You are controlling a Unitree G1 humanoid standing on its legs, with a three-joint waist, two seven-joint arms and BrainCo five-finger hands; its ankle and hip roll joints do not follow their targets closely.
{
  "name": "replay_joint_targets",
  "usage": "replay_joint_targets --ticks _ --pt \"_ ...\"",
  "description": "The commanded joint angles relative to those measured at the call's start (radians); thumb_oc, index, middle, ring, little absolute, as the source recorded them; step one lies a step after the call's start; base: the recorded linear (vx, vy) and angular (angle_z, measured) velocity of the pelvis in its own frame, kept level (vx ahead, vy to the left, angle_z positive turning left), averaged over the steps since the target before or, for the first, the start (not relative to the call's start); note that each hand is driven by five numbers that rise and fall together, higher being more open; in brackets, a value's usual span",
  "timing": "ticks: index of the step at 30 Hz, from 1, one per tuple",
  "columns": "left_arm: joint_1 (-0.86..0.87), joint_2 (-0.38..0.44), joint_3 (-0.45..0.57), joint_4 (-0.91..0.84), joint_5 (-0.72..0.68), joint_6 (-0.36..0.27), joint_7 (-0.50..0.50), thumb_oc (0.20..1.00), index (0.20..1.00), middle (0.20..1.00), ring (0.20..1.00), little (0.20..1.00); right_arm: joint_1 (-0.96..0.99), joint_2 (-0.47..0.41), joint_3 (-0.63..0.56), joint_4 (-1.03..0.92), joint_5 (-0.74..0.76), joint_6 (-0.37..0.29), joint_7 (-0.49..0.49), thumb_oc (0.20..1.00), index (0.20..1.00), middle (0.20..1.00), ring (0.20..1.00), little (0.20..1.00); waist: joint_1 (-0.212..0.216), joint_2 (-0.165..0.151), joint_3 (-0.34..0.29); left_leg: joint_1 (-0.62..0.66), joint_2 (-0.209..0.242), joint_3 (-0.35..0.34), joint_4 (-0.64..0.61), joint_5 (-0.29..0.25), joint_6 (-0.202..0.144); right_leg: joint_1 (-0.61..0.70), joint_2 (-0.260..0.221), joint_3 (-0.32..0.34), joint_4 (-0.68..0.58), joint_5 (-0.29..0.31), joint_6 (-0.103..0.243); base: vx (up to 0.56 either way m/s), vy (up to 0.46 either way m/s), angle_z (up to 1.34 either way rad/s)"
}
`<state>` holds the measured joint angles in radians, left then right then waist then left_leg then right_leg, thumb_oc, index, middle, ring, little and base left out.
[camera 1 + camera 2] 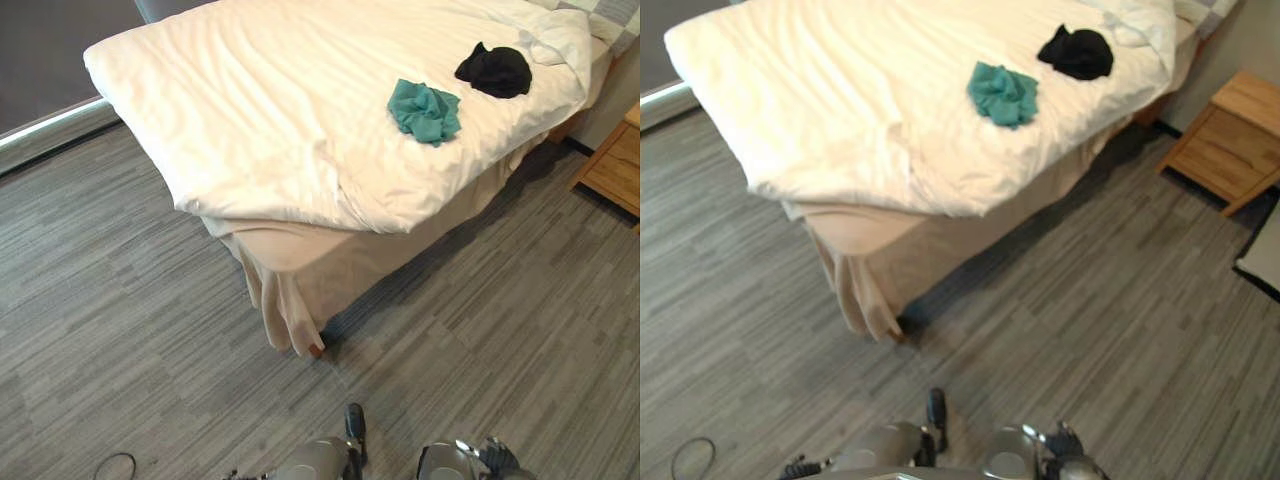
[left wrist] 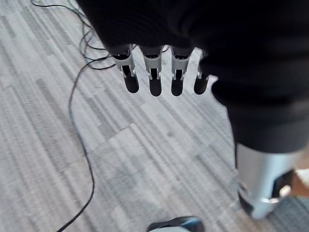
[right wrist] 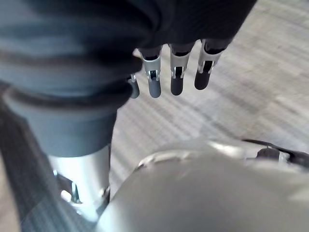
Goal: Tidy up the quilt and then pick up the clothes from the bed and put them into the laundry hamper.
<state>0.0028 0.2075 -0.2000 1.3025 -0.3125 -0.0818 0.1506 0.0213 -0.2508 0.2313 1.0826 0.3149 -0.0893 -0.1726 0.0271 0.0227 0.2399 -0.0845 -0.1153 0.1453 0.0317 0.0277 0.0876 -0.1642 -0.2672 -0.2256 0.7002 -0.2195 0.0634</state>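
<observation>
Scene: A robot stands on the grey floor (image 1: 150, 330) off the near corner of a bed (image 1: 330, 250), apparently at the outset of the tidying job.
Quilt: The white quilt (image 1: 270, 110) covers the mattress but stops short of the near corner, lightly creased; at the far head end it is bunched and folded back, which is probably what needs straightening. Its long axis runs from the near corner toward the upper right of the eye views.
Clothes: A teal garment (image 1: 425, 110) lies crumpled on the quilt near the right edge; a black garment (image 1: 495, 70) sits just beyond it, toward the head end. Both are heaps with no clear direction, and they lie along a line parallel to the bed's right side.
Left hand: The left hand (image 2: 152, 77) hangs over the floor with fingers straight and relaxed, holding nothing.
Right hand: The right hand (image 3: 176, 72) hangs likewise, fingers extended and empty, suggesting that neither arm has started to reach.
Surroundings: A wooden nightstand (image 1: 1230, 135) stands to the right of the bed.
Hamper: Its position cannot be told.
</observation>
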Motion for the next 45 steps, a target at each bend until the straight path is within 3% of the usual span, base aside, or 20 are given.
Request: replay_joint_targets --ticks 1,2,3,6,8,10,12,14,15,17,18,19,21,22,23,27,32,36,45 --pt "0.022 0.032 0.017 -0.034 -0.071 -0.022 0.009 1.0 1.0 1.0 1.0 1.0 -0.072 0.012 0.017 -0.042 0.012 -0.029 -0.011 1.0 1.0 1.0 1.0 1.0 0.009 -0.013 0.045 -0.023 0.128 -0.05 0.035 -0.035 -0.054 0.058 0.025 0.023 -0.385 0.197 0.048 0.16 -0.248 0.46" --pt "0.011 0.042 0.025 -0.035 -0.093 -0.028 0.006 1.0 1.0 1.0 1.0 1.0 -0.084 0.011 0.025 -0.04 0.013 -0.032 -0.003 1.0 1.0 1.0 1.0 1.0 0.0 -0.026 0.055 -0.007 0.117 -0.07 0.032 -0.053 -0.052 0.044 0.027 0.055 -0.494 0.253 0.065 0.36 -0.465 0.63" --pt "-0.004 0.059 0.03 -0.034 -0.121 -0.062 -0.001 1.0 1.0 1.0 1.0 1.0 -0.089 0.023 0.036 -0.027 0.006 -0.045 -0.002 1.0 1.0 1.0 1.0 1.0 -0.036 -0.039 0.062 0.034 0.104 -0.136 0.006 -0.082 -0.044 -0.001 0.052 0.194 -0.658 0.339 0.097 0.45 -0.561 0.65" --pt "-0.007 0.068 0.018 -0.044 -0.132 -0.087 0.002 1.0 1.0 1.0 1.0 1.0 -0.088 0.038 0.029 -0.007 0.007 -0.05 -0.002 1.0 1.0 1.0 1.0 1.0 -0.058 -0.034 0.056 0.07 0.11 -0.209 -0.014 -0.104 -0.046 -0.015 0.074 0.303 -0.709 0.362 0.113 0.33 -0.375 0.98" --pt "0.005 0.067 0.022 -0.052 -0.151 -0.099 0.014 1.0 1.0 1.0 1.0 1.0 -0.085 0.044 0.033 -0.008 -0.005 -0.04 -0.002 1.0 1.0 1.0 1.0 1.0 -0.058 -0.035 0.045 0.082 0.127 -0.234 -0.011 -0.116 -0.058 -0.01 0.075 0.316 -0.7 0.355 0.121 0.32 -0.395 1.6" --pt "0.03 0.062 0.046 -0.063 -0.159 -0.114 0.072 1.0 1.0 1.0 1.0 1.0 -0.091 0.038 0.039 -0.022 -0.039 0.006 0.011 1.0 1.0 1.0 1.0 1.0 -0.044 -0.044 0.035 0.092 0.173 -0.226 0.002 -0.117 -0.087 0.019 0.059 0.278 -0.685 0.331 0.133 0.33 -0.46 1.52" --pt "0.034 0.059 0.064 -0.067 -0.173 -0.117 0.088 1.0 1.0 1.0 1.0 1.0 -0.098 0.03 0.048 -0.017 -0.075 0.015 0.018 1.0 1.0 1.0 1.0 1.0 -0.04 -0.047 0.03 0.09 0.191 -0.237 0.014 -0.113 -0.099 0.029 0.064 0.277 -0.669 0.321 0.131 0.15 -0.304 0.91" --pt "0.033 0.043 0.086 -0.083 -0.197 -0.253 0.125 1.0 1.0 1.0 1.0 1.0 -0.103 0.002 0.067 -0.012 -0.093 0.015 -0.01 1.0 1.0 1.0 1.0 1.0 -0.056 -0.043 0.021 0.096 0.251 -0.24 0.031 -0.096 -0.128 0.048 0.095 0.268 -0.62 0.269 0.1 0.25 -0.354 0.67" --pt "0.034 0.04 0.089 -0.094 -0.177 -0.272 0.139 1.0 1.0 1.0 1.0 1.0 -0.1 -0.006 0.065 -0.023 -0.084 0.031 -0.016 1.0 1.0 1.0 1.0 1.0 -0.062 -0.042 0.02 0.094 0.264 -0.224 0.04 -0.093 -0.134 0.055 0.095 0.258 -0.616 0.262 0.096 0.21 -0.237 0.54" --pt "0.009 0.048 0.071 -0.213 -0.044 -0.378 0.242 1.0 1.0 1.0 1.0 1.0 -0.078 -0.05 0.028 -0.044 -0.076 0.056 -0.034 1.0 1.0 1.0 1.0 1.0 -0.093 -0.031 0.015 0.079 0.296 -0.133 0.069 -0.076 -0.146 0.078 0.097 0.22 -0.611 0.24 0.074 0.11 -0.188 0.55" --pt "-0.025 0.09 0.037 -0.391 0.064 -0.371 0.341 1.0 1.0 1.0 1.0 1.0 -0.056 -0.079 0.002 -0.047 -0.076 0.046 -0.028 1.0 1.0 1.0 1.0 1.0 -0.113 -0.017 0.017 0.067 0.287 -0.073 0.083 -0.076 -0.146 0.079 0.102 0.193 -0.6 0.228 0.064 0.09 -0.172 1.33" --pt "-0.061 0.182 0.019 -0.651 0.184 -0.31 0.41 1.0 1.0 1.0 1.0 1.0 -0.027 -0.103 -0.019 -0.077 -0.059 0.048 -0.03 1.0 1.0 1.0 1.0 1.0 -0.132 0.0 0.018 0.073 0.307 -0.045 0.057 -0.05 -0.162 0.078 0.107 0.181 -0.601 0.225 0.056 0.09 -0.102 1.2" --pt "-0.079 0.233 0.027 -0.764 0.232 -0.293 0.431 1.0 1.0 1.0 1.0 1.0 -0.025 -0.106 -0.022 -0.081 -0.06 0.054 -0.027 1.0 1.0 1.0 1.0 1.0 -0.133 0.007 0.017 0.081 0.297 -0.058 0.042 -0.048 -0.161 0.074 0.115 0.192 -0.602 0.227 0.054 0.05 -0.04 0.43" --pt "-0.128 0.303 0.054 -0.897 0.261 -0.228 0.41 1.0 1.0 1.0 1.0 1.0 -0.027 -0.105 -0.02 -0.069 -0.051 0.046 -0.019 1.0 1.0 1.0 1.0 1.0 -0.136 0.017 0.015 0.081 0.297 -0.067 0.031 -0.039 -0.163 0.064 0.124 0.204 -0.602 0.229 0.051 0.03 -0.054 -0.06" --pt "-0.169 0.348 0.06 -0.956 0.283 -0.211 0.396 1.0 1.0 1.0 1.0 1.0 -0.029 -0.101 -0.021 -0.058 -0.045 0.039 -0.008 1.0 1.0 1.0 1.0 1.0 -0.143 0.024 0.013 0.085 0.302 -0.064 0.018 -0.033 -0.167 0.056 0.129 0.209 -0.605 0.232 0.051 0.02 -0.059 -0.39" --pt "-0.29 0.437 0.052 -1.052 0.34 -0.179 0.33 1.0 1.0 1.0 1.0 1.0 -0.031 -0.088 0.002 -0.036 -0.078 0.035 0.016 1.0 1.0 1.0 1.0 1.0 -0.167 0.044 0.004 0.106 0.309 -0.045 -0.013 -0.024 -0.181 0.047 0.137 0.23 -0.623 0.241 0.058 0.08 -0.02 -0.41" --pt "-0.494 0.485 -0.031 -0.989 0.32 -0.105 0.251 1.0 1.0 1.0 1.0 1.0 -0.032 -0.115 0.036 -0.031 -0.146 0.061 0.03 1.0 1.0 1.0 1.0 1.0 -0.244 0.103 0.018 0.114 0.318 0.018 -0.017 0.001 -0.201 -0.002 0.14 0.28 -0.614 0.241 0.059 0.06 0.099 -0.38" --pt "-0.626 0.486 -0.144 -0.822 0.37 -0.194 0.29 1.0 1.0 1.0 1.0 1.0 -0.052 -0.154 0.059 -0.023 -0.19 0.044 0.03 1.0 1.0 1.0 1.0 1.0 -0.307 0.13 0.054 0.101 0.313 0.066 -0.016 0.005 -0.211 -0.067 0.136 0.327 -0.601 0.248 0.062 -0.01 0.106 -0.38" --pt "-0.797 0.496 -0.339 -0.705 0.404 -0.259 0.289 1.0 1.0 1.0 1.0 1.0 -0.109 -0.203 0.077 0.016 -0.226 0.028 0.018 1.0 1.0 1.0 1.0 1.0 -0.37 0.128 0.128 0.033 0.302 0.117 0.002 -0.025 -0.208 -0.176 0.12 0.369 -0.58 0.259 0.074 -0.05 0.034 -0.28"
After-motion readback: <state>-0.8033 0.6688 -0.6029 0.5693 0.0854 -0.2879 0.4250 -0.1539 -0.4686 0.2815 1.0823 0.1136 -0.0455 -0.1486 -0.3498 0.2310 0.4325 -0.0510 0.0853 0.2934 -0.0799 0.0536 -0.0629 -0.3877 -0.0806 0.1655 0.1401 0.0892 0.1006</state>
